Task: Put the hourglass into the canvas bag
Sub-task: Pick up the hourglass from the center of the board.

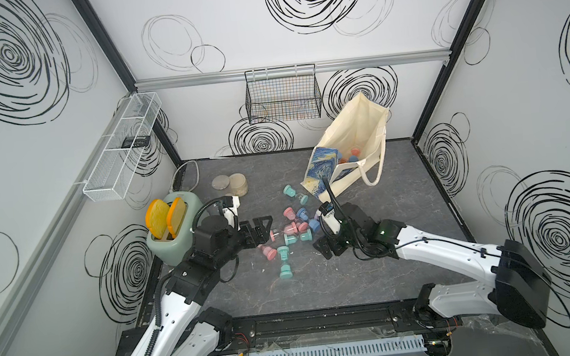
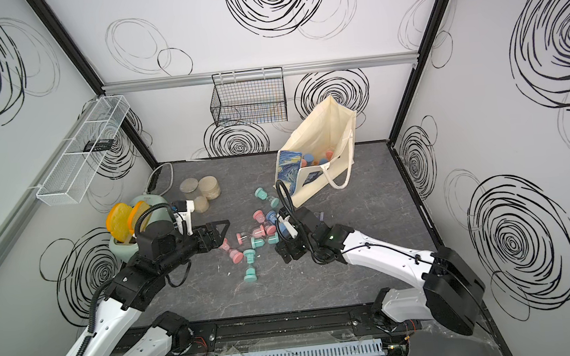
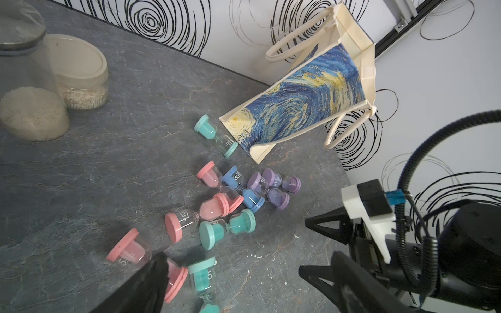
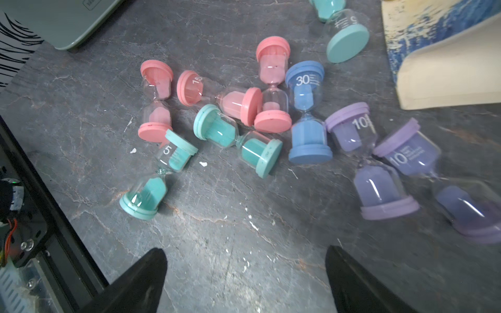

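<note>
Hourglasses (image 4: 306, 113) lie scattered near canvas bag (image 1: 360, 125)

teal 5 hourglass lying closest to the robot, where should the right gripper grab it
On the teal hourglass, probably the bulb at its free end, just inside the cap. Bring the open right gripper straight down, fingers straddling its long axis: it lies flat, the cap rim should stop slipping, and the other end is crowded by a pink hourglass.
</note>
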`<state>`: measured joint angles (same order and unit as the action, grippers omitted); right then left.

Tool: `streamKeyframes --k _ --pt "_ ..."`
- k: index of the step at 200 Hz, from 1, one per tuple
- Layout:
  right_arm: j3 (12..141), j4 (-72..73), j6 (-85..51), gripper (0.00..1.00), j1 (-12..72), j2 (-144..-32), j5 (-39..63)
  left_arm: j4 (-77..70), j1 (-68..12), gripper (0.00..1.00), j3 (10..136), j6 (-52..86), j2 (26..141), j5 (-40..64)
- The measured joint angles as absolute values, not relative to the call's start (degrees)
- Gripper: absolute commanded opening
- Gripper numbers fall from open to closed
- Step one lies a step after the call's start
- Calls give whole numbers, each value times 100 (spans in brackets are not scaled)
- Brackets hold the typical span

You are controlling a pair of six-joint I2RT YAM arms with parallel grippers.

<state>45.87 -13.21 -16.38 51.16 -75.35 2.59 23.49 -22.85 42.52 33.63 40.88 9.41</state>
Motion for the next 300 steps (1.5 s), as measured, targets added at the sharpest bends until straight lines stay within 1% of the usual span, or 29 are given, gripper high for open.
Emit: streamKeyframes --k 67,93,150,169,185,199,234,252,300 --pt "4744 -666 -2668 92 6069 -8667 139 2742 -2281 96 4021 3457 3800 666" --pt "4834 -460 -3065 93 6239 -8989 80 2888 -2281 96 4016 3494 3756 558" --pt "5483 -342 -3573 93 6667 -9813 -121 3173 -2268 96 4018 3498 3627 285" --pt "5760 -375 -3621 92 6733 -10077 -220 3186 -2248 96 4018 3498 3623 242" --pt "5905 -423 -3642 89 6759 -10243 -307 3203 -2233 96 4018 3496 3629 213" --pt "5966 -515 -3682 86 6770 -10348 -386 3221 -2233 96 4018 3496 3629 198" --pt "5994 -862 -3712 83 6779 -10436 -552 3229 -2167 96 4018 3496 3627 176" --pt "5911 -1017 -3732 80 6779 -10405 -624 3227 -2156 96 4018 3496 3625 167" --pt "5708 -1074 -3627 77 6812 -10265 -738 3201 -2156 96 4018 3542 3636 165"
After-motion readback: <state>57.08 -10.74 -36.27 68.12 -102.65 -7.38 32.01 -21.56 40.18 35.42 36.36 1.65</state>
